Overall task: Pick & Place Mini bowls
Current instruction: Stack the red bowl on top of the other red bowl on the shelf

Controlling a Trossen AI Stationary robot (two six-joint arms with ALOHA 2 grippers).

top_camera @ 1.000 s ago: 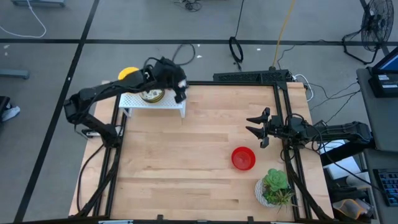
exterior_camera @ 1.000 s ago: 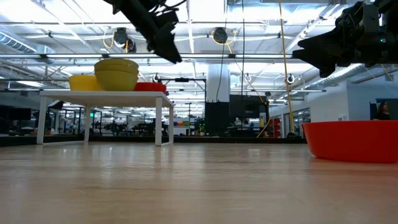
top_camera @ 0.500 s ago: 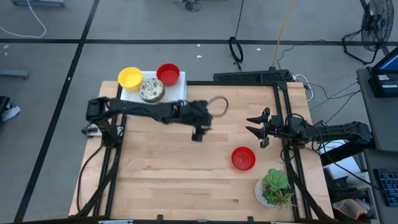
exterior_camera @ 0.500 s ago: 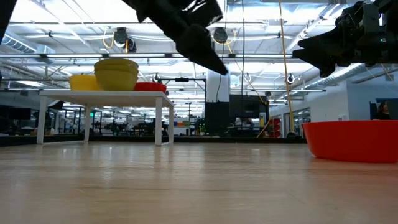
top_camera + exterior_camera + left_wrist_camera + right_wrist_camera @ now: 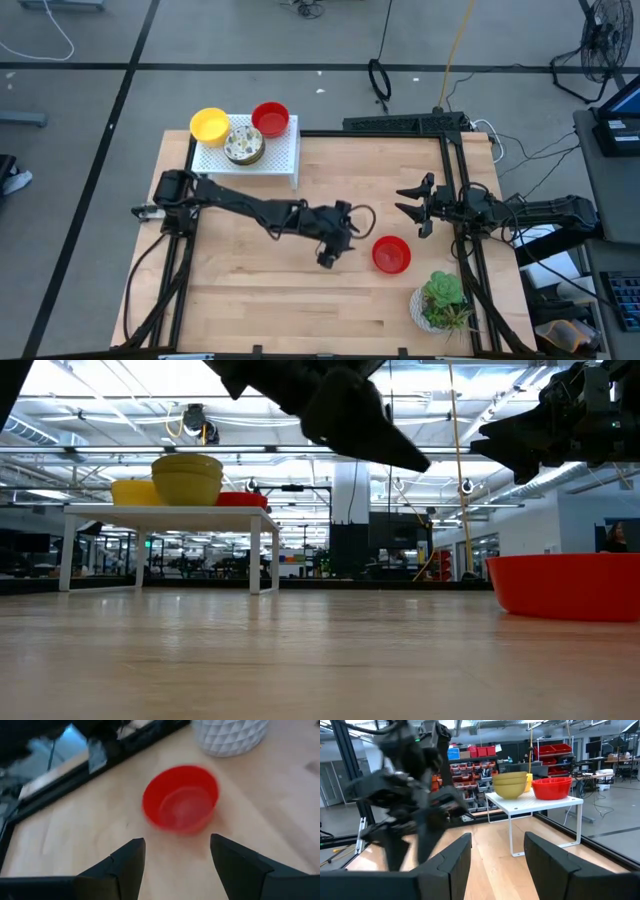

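A red mini bowl [image 5: 391, 254] rests on its base on the table at the right; it also shows in the left wrist view [image 5: 181, 805] and the low view [image 5: 565, 584]. My left gripper [image 5: 330, 256] is open and empty, above the table just left of this bowl. On the white rack [image 5: 280, 160] at the far left stand a yellow bowl [image 5: 209, 124], a red bowl [image 5: 270, 117] and a stack with a speckled bowl on top [image 5: 243, 147]. My right gripper [image 5: 412, 202] is open and empty above the table's right side.
A green potted plant in a white patterned pot [image 5: 441, 302] stands at the near right corner, close to the red bowl. The pot also shows in the left wrist view [image 5: 230, 735]. Black frame rails [image 5: 460, 180] run along the table's right and left edges.
My left gripper has swung from over the white rack toward the table's near and right side, stretching out across the table's middle, and now hangs just left of the lone red bowl. It stays open and empty. The bowls have not moved.
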